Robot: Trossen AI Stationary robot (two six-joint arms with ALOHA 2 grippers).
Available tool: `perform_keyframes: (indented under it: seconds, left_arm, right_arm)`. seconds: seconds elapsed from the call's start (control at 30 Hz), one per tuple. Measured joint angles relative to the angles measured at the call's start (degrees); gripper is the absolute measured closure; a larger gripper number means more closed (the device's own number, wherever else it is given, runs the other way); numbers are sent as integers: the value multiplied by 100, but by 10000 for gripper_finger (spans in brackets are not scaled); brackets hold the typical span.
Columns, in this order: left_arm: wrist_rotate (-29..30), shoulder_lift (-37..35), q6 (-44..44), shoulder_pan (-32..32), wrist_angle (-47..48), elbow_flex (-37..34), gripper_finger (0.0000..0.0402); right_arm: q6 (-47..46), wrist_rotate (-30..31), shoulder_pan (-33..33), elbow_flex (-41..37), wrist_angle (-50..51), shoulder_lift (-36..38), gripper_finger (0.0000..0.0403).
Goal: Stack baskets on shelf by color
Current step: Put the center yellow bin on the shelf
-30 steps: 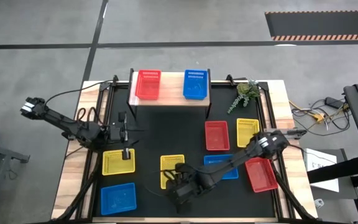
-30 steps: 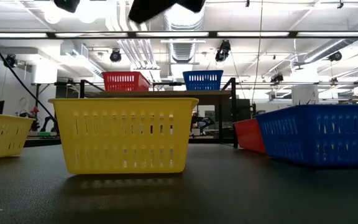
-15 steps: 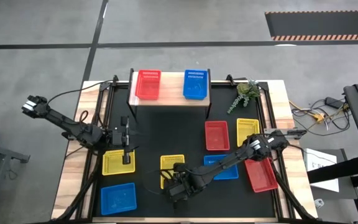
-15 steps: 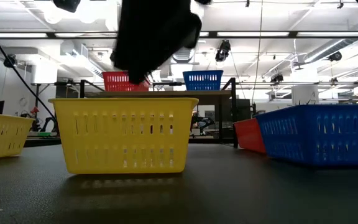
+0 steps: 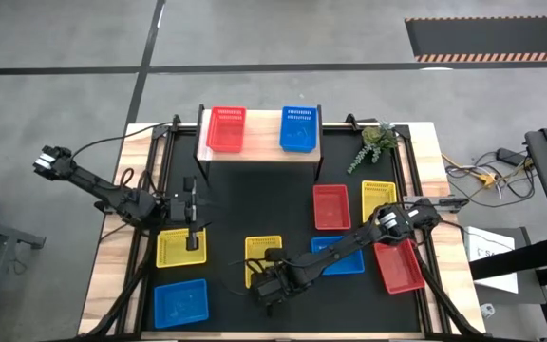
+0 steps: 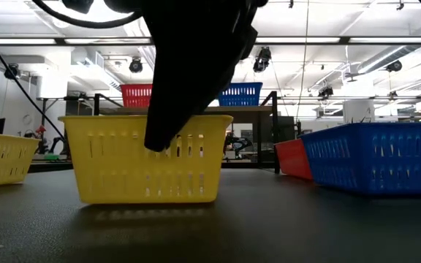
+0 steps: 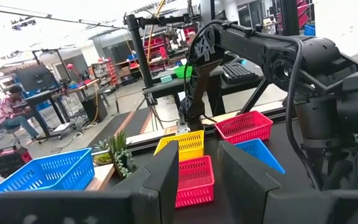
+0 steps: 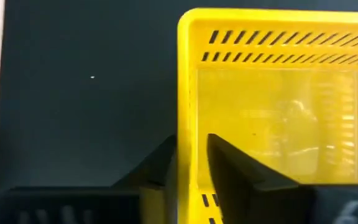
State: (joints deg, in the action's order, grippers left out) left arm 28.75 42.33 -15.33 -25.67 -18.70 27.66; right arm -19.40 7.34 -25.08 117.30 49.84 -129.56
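Note:
A red basket [image 5: 226, 128] and a blue basket [image 5: 299, 128] stand on the wood shelf [image 5: 260, 150] at the table's far side. On the black table lie three yellow baskets [image 5: 263, 258] [image 5: 180, 247] [image 5: 378, 201], two red [image 5: 331, 206] [image 5: 399, 266] and two blue [image 5: 179, 302] [image 5: 342, 256]. My right gripper [image 8: 188, 171] is open, low at the middle yellow basket's near wall [image 8: 188, 112]. One finger is outside the wall and one inside. My left gripper [image 5: 193, 237] is open and empty above the left yellow basket. My right gripper points down with its fingers [image 8: 229, 168] astride the middle yellow basket's near wall [image 8: 188, 143], toward its right corner. I cannot tell whether they touch the wall. The basket rests flat on the table.
A small green plant [image 5: 376, 144] lies at the far right beside the shelf. My right arm [image 5: 349, 249] stretches across the blue basket. Bare black table shows between the shelf and the yellow baskets. Wooden borders run along the table's left and right.
My right gripper has come down onto the near end of the middle yellow basket, filling the low view in front of it. My left gripper has shifted a little toward the table's near edge over the left yellow basket. No basket has moved.

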Motion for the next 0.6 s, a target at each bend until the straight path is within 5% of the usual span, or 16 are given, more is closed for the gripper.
perform_keyframes:
  seconds: [0.13, 0.6]
  left_arm:
    - [1, 0, 0, 0, -1, 0, 304]
    - [2, -13, 0, 4, 0, 0, 304]
  right_arm:
    - [97, 1, 0, 0, -4, 0, 385]
    - [356, 168, -29, 334, 513, 410, 394]
